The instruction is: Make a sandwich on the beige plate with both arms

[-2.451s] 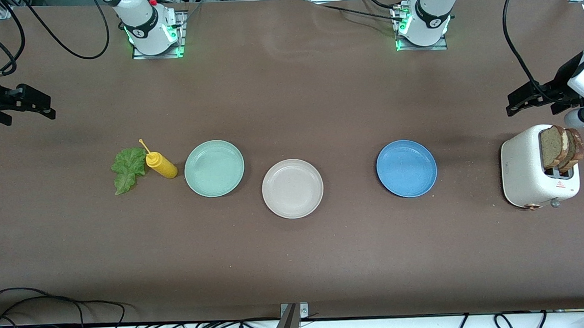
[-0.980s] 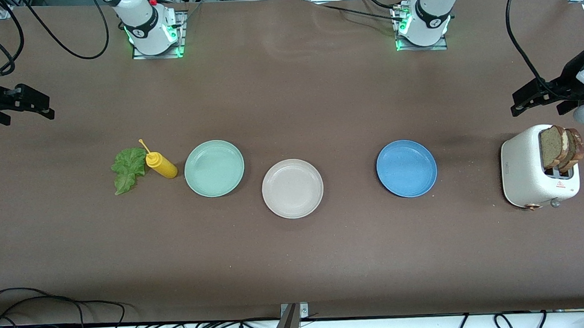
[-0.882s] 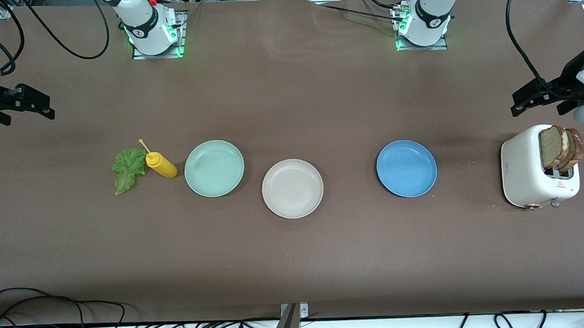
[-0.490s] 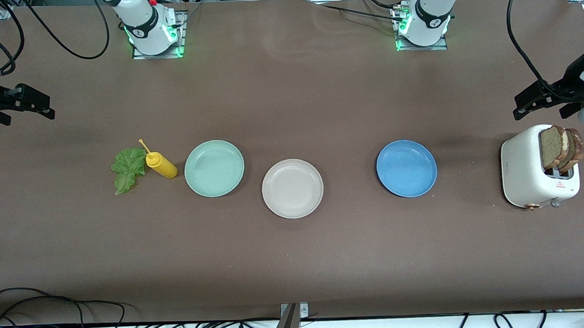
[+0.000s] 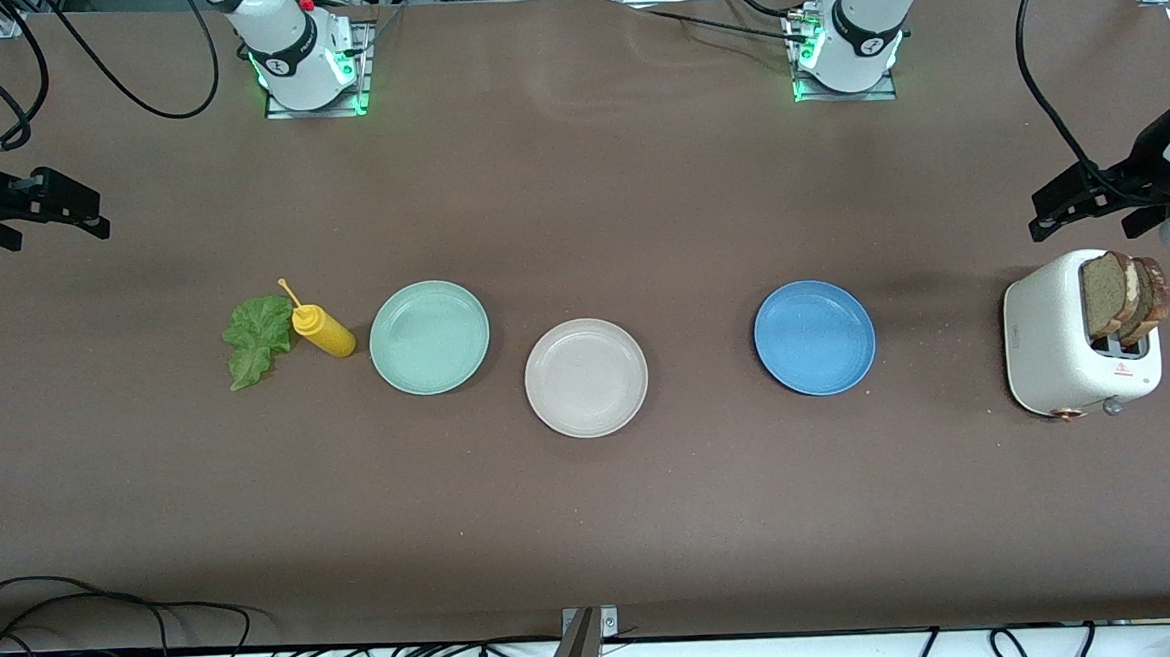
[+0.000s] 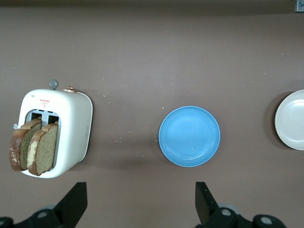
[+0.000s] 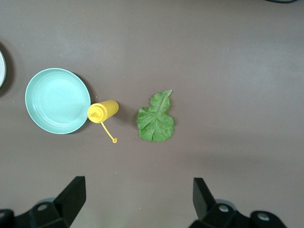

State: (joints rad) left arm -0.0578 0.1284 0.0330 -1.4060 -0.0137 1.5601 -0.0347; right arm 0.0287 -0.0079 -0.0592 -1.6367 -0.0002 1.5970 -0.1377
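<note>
Counts: 3 plates, 2 bread slices, 1 lettuce leaf, 1 toaster, 1 mustard bottle, 2 arms.

Plates sit in a rough row across the table middle. Mint plate (image 5: pixel 429 337) toward the right arm's end, beige plate (image 5: pixel 586 378) in the middle and a bit nearer the front cam, blue plate (image 5: pixel 814 338) toward the left arm's end. All 3 bare, none touching. Beige plate also shows at the edge of the left wrist view (image 6: pixel 290 119).

Bread (image 5: pixel 1124 294): both slices upright in the toaster (image 5: pixel 1072 347) slots, tops sticking out, side by side. Toaster stands at the left arm's end, well apart from the blue plate.

Lettuce (image 5: pixel 255 338) lies flat on the table at the right arm's end, touching or just beside the mustard (image 5: pixel 323 330). Bottle lies on its side, just beside the mint plate.

Left gripper (image 5: pixel 1089 200) hangs in the air over bare table, close by the toaster; jaws spread wide, nothing between. Right gripper (image 5: pixel 56 204) hovers over the table edge at the right arm's end, well apart from the lettuce; jaws spread, holding nothing.

Room: wide bare strip between bases and plates, another between plates and the front edge. Big gap between beige and blue plates. Cables hang along the front edge, off the table.
</note>
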